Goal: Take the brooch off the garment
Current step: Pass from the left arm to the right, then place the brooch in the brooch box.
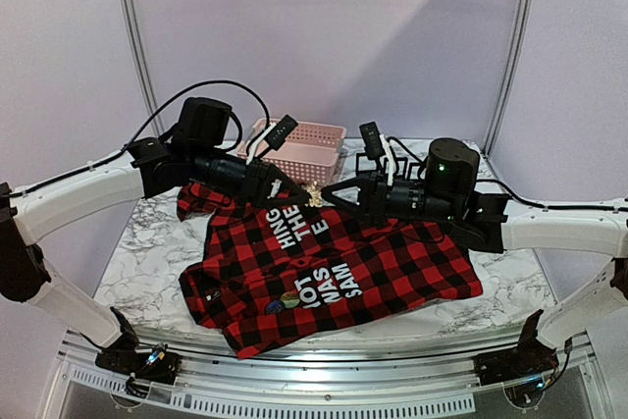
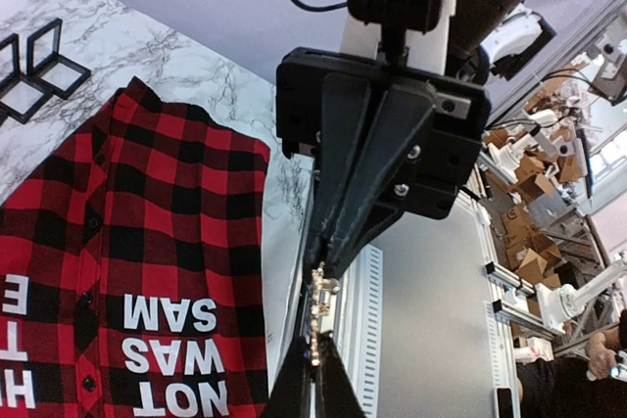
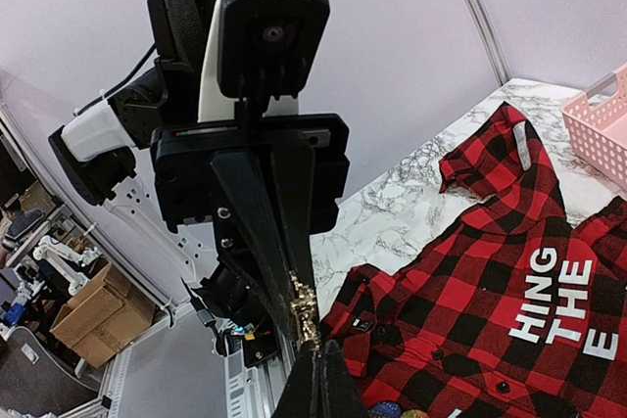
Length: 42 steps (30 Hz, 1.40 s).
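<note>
The garment [image 1: 334,267], a red-and-black plaid shirt with white lettering, lies flat on the marble table; it also shows in the left wrist view [image 2: 147,242] and the right wrist view [image 3: 509,271]. A small gold brooch [image 1: 314,194] hangs in the air above the shirt's middle, off the cloth. My left gripper [image 1: 297,190] and right gripper [image 1: 332,193] meet tip to tip and are both shut on it. The brooch [image 2: 318,315] sits between my left fingers [image 2: 294,394] and the right gripper's tip above. The right wrist view shows the brooch [image 3: 304,315] in the same pinch.
A pink slotted basket [image 1: 299,144] stands at the back of the table behind the grippers. Two round badges [image 1: 285,301] sit on the shirt near its front hem. A black open-frame object [image 2: 29,70] lies on the marble table [image 1: 147,242] beside the shirt.
</note>
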Available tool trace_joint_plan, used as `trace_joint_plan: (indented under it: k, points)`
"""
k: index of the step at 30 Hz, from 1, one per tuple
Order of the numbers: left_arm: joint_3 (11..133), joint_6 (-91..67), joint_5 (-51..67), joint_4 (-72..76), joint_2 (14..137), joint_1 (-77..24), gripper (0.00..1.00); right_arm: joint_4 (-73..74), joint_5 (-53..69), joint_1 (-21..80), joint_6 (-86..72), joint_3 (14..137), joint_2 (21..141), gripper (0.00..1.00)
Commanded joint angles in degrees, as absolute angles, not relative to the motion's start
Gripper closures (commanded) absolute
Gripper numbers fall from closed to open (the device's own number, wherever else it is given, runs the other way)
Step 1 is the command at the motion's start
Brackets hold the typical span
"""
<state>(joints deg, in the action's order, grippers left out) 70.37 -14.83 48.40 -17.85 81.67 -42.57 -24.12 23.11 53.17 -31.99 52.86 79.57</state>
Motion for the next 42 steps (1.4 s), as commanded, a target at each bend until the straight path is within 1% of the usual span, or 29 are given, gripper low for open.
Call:
trace_joint_plan:
  k: [1,2,3,5,7,9,10,13,16,17,20,23,27,32,34,42]
  points:
    - [71.63,-14.59,48.41,-17.68,82.27,-42.36,1.00,-24.40,22.54,52.72,-31.82,53.44,79.68,1.00]
    - [71.71,-14.59,48.16,-17.84,82.27,-42.36,0.98,-24.43,22.38,52.71,-31.77,53.44,79.60,1.00]
    - [71.76,-14.51,47.74,-18.13,82.27,-42.36,0.87,-24.36,22.27,52.73,-31.70,53.44,79.48,1.00]
    - [71.95,-14.06,46.52,-18.92,82.20,-42.32,0.62,-24.06,21.76,52.69,-31.58,53.44,79.29,1.00]
    - [72.29,-13.37,45.35,-20.02,81.98,-42.28,0.41,-23.04,20.62,52.67,-31.32,53.44,78.83,1.00]
    - [72.90,-11.82,43.67,-21.60,81.34,-42.13,0.25,-20.88,18.44,52.69,-30.54,53.72,77.98,1.00]
    - [73.28,-11.28,42.10,-22.53,80.60,-41.99,0.20,-19.40,17.06,52.67,-30.20,53.97,77.70,1.00]
    - [72.41,-10.41,38.39,-22.10,77.18,-40.35,0.12,-13.81,12.41,52.71,-28.42,55.13,76.47,1.00]
    - [71.44,-10.58,33.57,-20.89,72.92,-37.69,0.03,-4.71,4.93,52.68,-26.25,58.23,75.78,1.00]
    - [71.31,-10.55,31.65,-20.97,71.80,-36.49,0.01,-1.17,2.17,52.48,-25.63,59.39,75.69,1.00]
    - [70.72,-11.17,27.70,-20.89,69.79,-32.30,0.00,8.71,-5.17,50.93,-23.58,62.14,75.22,1.00]
    - [67.90,-14.45,26.98,-19.37,69.35,-26.90,0.00,16.33,-9.10,48.15,-21.74,64.15,74.81,1.00]
    - [63.06,-19.30,22.91,-19.60,70.14,-21.03,0.00,23.87,-13.68,44.08,-19.30,67.37,74.92,1.00]
    - [59.04,-24.82,27.80,-15.44,69.64,-12.99,0.01,28.89,-17.64,38.66,-16.23,71.00,78.49,1.00]
    - [59.42,-24.34,27.32,-15.50,68.56,-11.72,0.01,29.92,-19.04,36.37,-15.07,72.41,80.56,1.00]
    - [59.01,-16.87,13.83,-20.34,59.63,-11.43,0.00,33.01,-23.03,29.72,-12.52,77.80,90.72,1.00]
